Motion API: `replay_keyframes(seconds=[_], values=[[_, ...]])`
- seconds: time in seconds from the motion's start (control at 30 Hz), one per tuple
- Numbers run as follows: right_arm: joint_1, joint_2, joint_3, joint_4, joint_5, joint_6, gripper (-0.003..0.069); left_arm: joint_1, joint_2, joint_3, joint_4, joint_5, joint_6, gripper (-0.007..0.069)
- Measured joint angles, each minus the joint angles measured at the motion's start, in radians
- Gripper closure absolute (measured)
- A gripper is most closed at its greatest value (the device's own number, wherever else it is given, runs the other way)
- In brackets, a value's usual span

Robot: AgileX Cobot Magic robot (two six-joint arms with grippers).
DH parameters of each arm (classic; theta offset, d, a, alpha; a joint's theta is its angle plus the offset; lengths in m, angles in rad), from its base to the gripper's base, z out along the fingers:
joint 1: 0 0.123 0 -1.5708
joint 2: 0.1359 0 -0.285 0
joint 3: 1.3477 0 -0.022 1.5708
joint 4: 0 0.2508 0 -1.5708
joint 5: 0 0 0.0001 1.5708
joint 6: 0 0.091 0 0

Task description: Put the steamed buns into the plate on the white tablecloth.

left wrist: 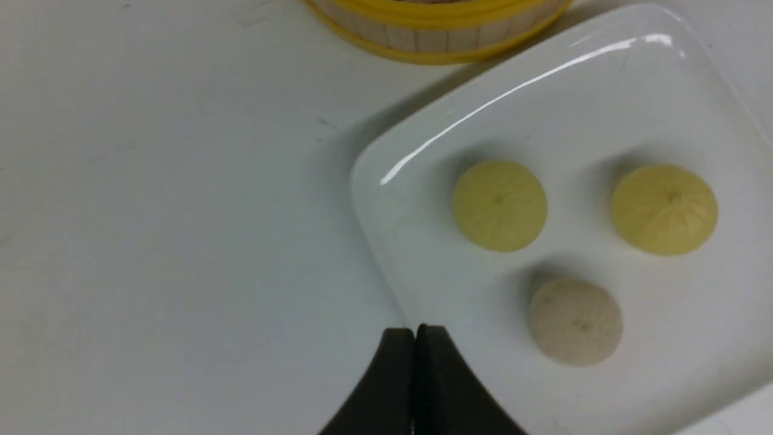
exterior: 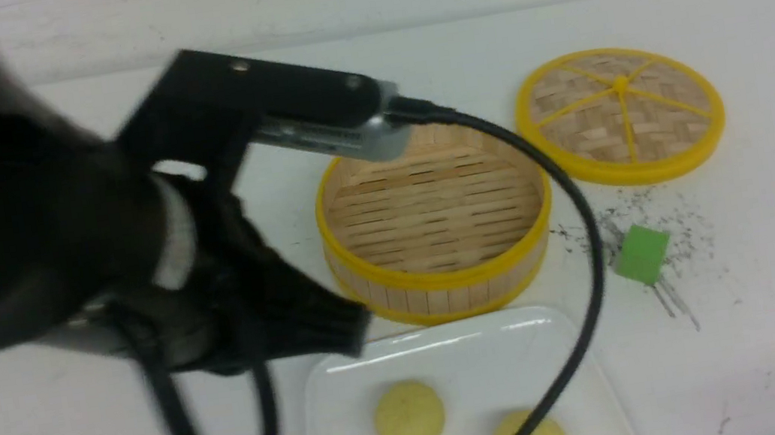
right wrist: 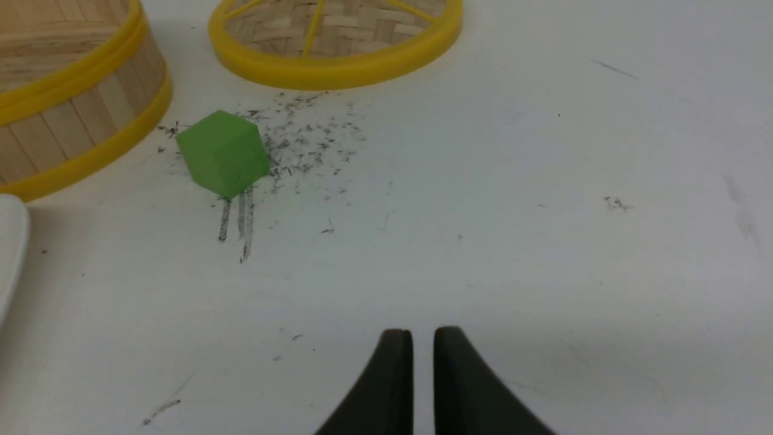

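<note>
A: A white surface (left wrist: 151,211), scuffed and specked in places, with a pale wall behind. What does the robot have in hand?

B: Nothing. The left end effector (left wrist: 415,338) has its jaws pressed together, empty, high above the left edge of the plate (left wrist: 574,109). The right end effector (right wrist: 423,338) shows only a thin slit between its jaws, nothing in it, over bare surface well apart from the plate.

A: And the buns?

B: All three sit on the plate, apart from one another: two yellow ones (left wrist: 500,205) (left wrist: 664,209) side by side and a whitish one (left wrist: 575,322) nearest the left end effector. Beyond the plate the steamer (exterior: 444,293) stands empty. Its lid (exterior: 620,116) lies to the right of it, and a green block (right wrist: 223,151) sits among dark specks between lid and plate.

A: So the job looks finished. How would a bun handle if one needed shifting?

B: Probably light and somewhat soft. The dome is smooth with shallow pleats, so a pinch high up could slip off. Better to take it low across its widest part, with gentle pressure. The glossy plate looks slick, so a nudged bun may slide.

A: Any labels or writing?

B: None that can be read on anything.
</note>
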Motion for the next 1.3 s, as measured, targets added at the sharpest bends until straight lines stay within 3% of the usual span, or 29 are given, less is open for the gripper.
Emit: replay_keyframes(seconds=[0.27,0.6,0.77,1.0,1.3], values=[[0.000,0.000,0.000,0.000,0.000,0.000,0.0572,0.000,-0.257,0.054,0.019,0.020,0.017,0.0608],[0.000,0.000,0.000,0.000,-0.003,0.021,0.0556,0.000,-0.475,0.386,-0.027,-0.033,-0.159,0.0606],[0.000,0.000,0.001,0.000,-0.004,0.072,0.0550,0.000,-0.547,0.455,-0.080,-0.093,-0.208,0.0606],[0.000,0.000,0.001,0.000,0.000,0.104,0.0541,0.000,-0.605,0.682,0.008,-0.418,-0.233,0.0606],[0.000,0.000,0.001,0.000,0.000,0.107,0.0531,0.000,-0.603,0.822,0.051,-1.033,-0.284,0.0606]])
